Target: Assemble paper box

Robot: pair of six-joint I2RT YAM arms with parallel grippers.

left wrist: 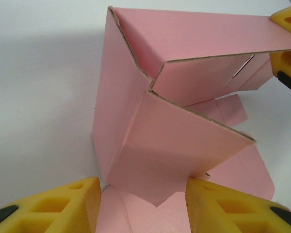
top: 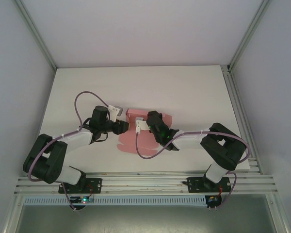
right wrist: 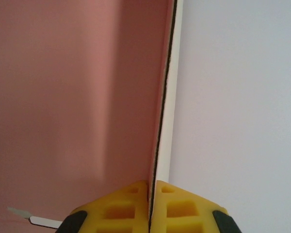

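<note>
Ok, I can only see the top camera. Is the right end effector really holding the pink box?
Observer: Yes. In the right wrist view the right end effector is pinched shut on a thin edge of the paper box.
Operator: And is the left one grabbing too?
Observer: No. In the left wrist view the left end effector is open, with its yellow fingers apart in front of the box.
Operator: Is the box finished?
Observer: Not yet. A side wall stands upright, but a flap lies flat on the table.
</note>
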